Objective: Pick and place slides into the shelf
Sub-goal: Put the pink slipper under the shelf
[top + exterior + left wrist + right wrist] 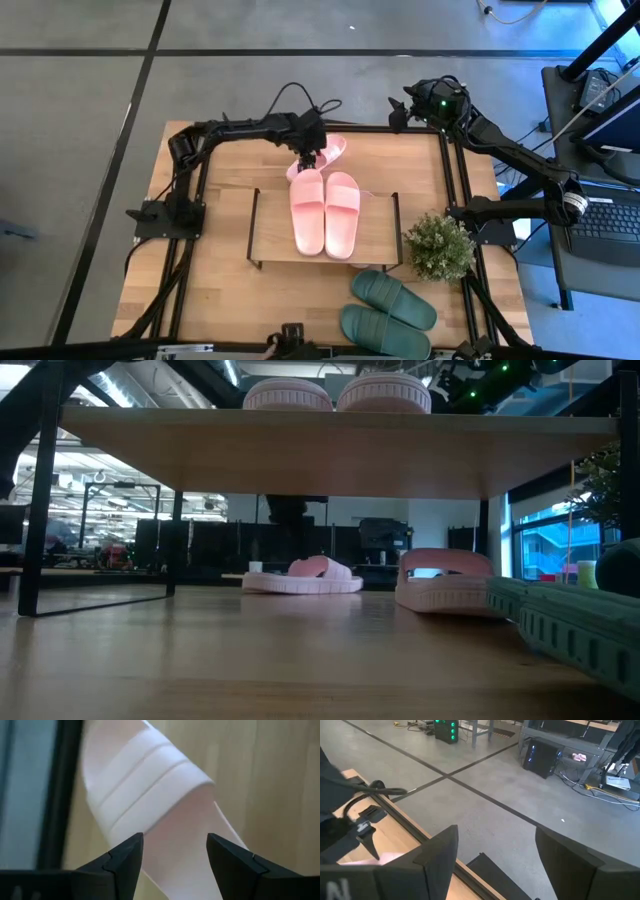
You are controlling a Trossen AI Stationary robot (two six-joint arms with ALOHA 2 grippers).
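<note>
A pair of light pink slides (325, 210) lies side by side on the shelf's wooden top board (270, 235). Behind the shelf, toward the table's far edge, a loose pink slide (335, 148) lies on the table; the low view shows one there (303, 578) (445, 585). My left gripper (308, 160) hangs open above this slide, its fingers (127, 852) on either side of the sole just below the ribbed strap (145, 780), not touching. A dark green pair (390, 310) rests on the table near right. My right gripper (405, 108) waits open, raised over the far right corner.
A small potted plant (438, 245) stands at the shelf's right end, next to the green slides. Black frame rails (195, 200) run along both table sides. Beneath the shelf board (330, 455) another pink slide lies on the table, toward the right.
</note>
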